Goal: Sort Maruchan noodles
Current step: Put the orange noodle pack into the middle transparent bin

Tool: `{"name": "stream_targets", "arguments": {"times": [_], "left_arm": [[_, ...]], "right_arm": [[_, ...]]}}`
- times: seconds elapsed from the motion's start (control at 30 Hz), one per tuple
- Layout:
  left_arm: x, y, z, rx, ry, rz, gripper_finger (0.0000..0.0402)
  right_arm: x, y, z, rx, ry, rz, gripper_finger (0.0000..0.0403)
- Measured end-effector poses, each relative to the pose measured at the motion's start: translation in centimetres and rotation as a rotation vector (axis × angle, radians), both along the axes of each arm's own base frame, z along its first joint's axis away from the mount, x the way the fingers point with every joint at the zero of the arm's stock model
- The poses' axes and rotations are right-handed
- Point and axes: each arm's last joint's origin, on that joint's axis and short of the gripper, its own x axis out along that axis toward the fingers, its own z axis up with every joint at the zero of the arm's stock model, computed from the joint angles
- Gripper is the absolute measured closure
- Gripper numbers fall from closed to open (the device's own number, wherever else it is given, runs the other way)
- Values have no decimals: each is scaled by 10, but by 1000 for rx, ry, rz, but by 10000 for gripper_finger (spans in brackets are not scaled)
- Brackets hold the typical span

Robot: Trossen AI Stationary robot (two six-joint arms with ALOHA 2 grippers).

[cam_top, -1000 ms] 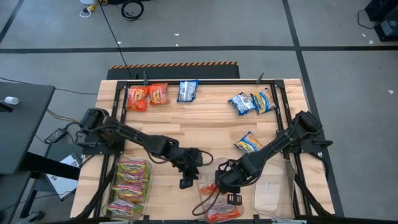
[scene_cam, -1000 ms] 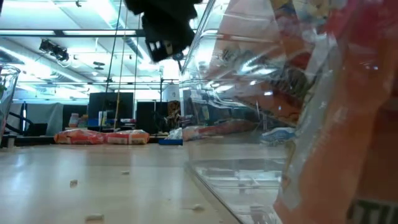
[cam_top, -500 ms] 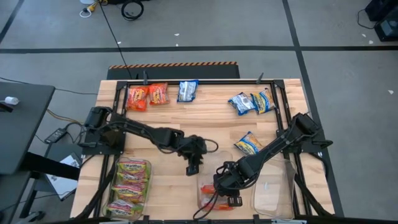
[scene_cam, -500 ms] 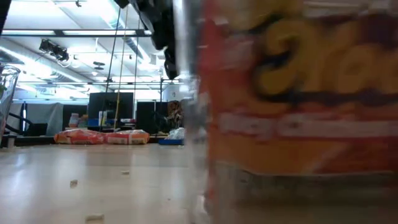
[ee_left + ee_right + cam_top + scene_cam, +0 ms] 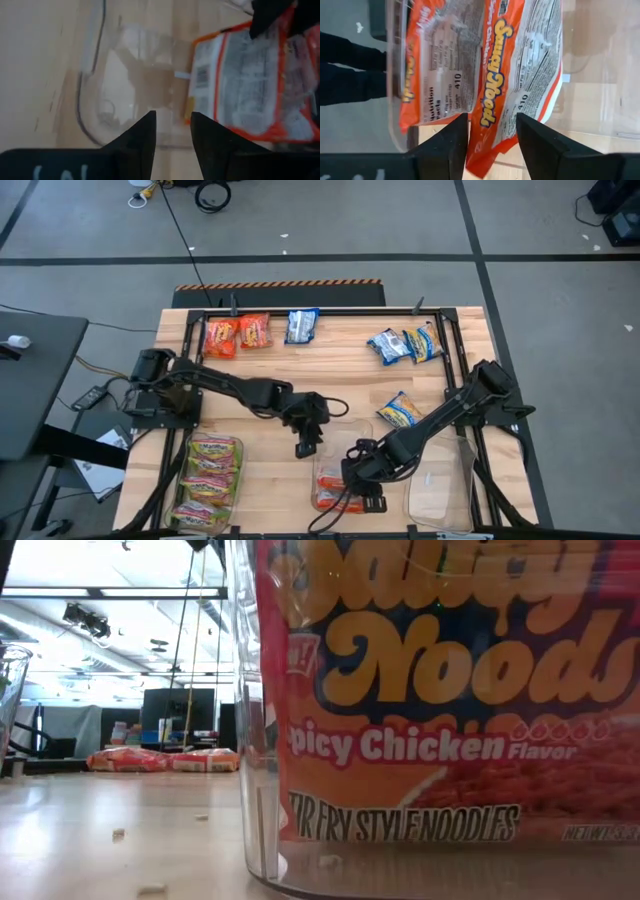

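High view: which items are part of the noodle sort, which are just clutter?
Job:
- orange-red packets in the middle bin
- orange-red pair at the back
- blue-and-yellow packets
- green-yellow packets in the left bin
- empty clear bin

Lying about:
- cables on the floor
- black side table

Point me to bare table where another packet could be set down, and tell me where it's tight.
Free: the table centre, between the top row (orange-red packets, blue packet) and the left gripper. Crowded: bottom edge, where the green-yellow bin, the orange bin under the right gripper and the empty bin sit.
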Motion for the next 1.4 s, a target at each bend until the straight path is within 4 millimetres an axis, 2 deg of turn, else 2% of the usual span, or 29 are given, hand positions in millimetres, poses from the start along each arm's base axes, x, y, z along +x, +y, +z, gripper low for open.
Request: {"name": "stream_targets", "arguments": {"times": [0.17,0.3,0.47,0.63,0.83,0.97,1.07,1.17,1.3,1.4], "left_arm": [[-8,5,25,-24,-72,6,276],[-18,16,46,-19,-118,42,276],[-30,38,70,13,-189,107,276],[-41,66,84,63,-215,221,276],[-55,94,79,196,-90,398,276],[-64,119,65,211,71,471,273],[-70,146,56,229,148,564,253],[-78,176,47,233,224,748,221],[-87,213,27,171,337,962,183],[-93,236,10,150,414,1118,169]], "right_arm": [[-2,-4,6,5,-1,6,212],[-4,-8,13,22,8,7,191],[-9,-19,34,34,-47,-26,180],[-25,-33,60,-74,-119,-111,184],[-62,-41,87,-229,-183,-268,184],[-85,-42,103,-274,-250,-369,183],[-97,-46,115,-260,-286,-411,183],[-108,-54,124,-264,-306,-437,183],[-123,-67,135,-303,-327,-453,183],[-133,-77,142,-340,-349,-469,184]]}}
